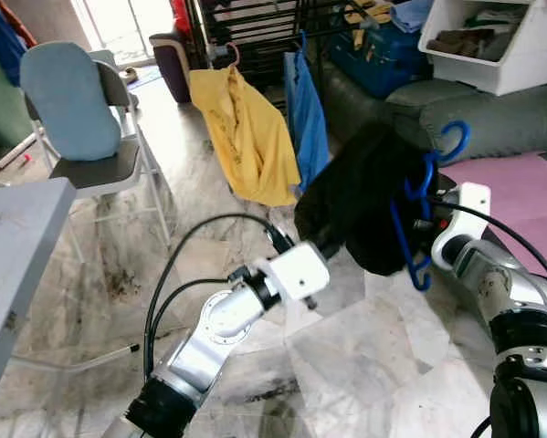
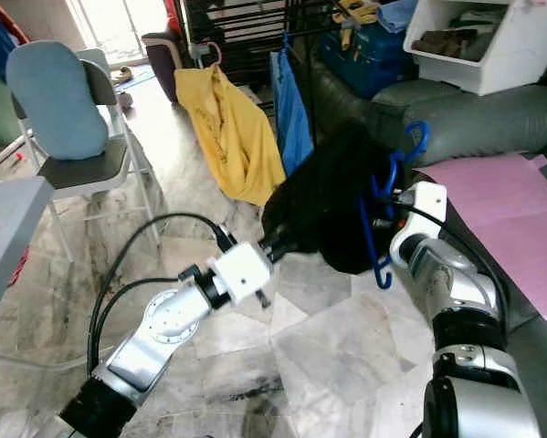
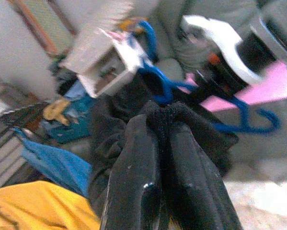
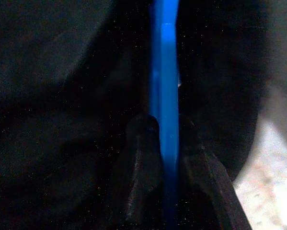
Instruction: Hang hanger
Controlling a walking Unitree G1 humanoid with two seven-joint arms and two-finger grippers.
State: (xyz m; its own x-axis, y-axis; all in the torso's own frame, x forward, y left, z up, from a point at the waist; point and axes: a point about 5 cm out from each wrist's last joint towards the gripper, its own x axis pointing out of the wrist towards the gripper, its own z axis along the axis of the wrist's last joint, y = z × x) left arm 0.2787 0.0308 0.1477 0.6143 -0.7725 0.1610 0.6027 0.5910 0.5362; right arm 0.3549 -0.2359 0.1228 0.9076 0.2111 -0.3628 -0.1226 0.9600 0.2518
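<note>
Both pincers were clamped: left pincer (image 3: 157, 143) on the black garment (image 1: 364, 196), right pincer (image 4: 169, 139) on the blue hanger (image 1: 419, 214). We judged hanging on the rack (image 1: 255, 23) not yet done.

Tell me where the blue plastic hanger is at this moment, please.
The blue plastic hanger is at the right of the head views, clamped in the right gripper, against the black garment pinched by the left gripper.

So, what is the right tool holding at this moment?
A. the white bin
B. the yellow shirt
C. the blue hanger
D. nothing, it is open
C: in the right wrist view the right tool has its two black fingers closed on the blue hanger, with the black garment around it.
</note>
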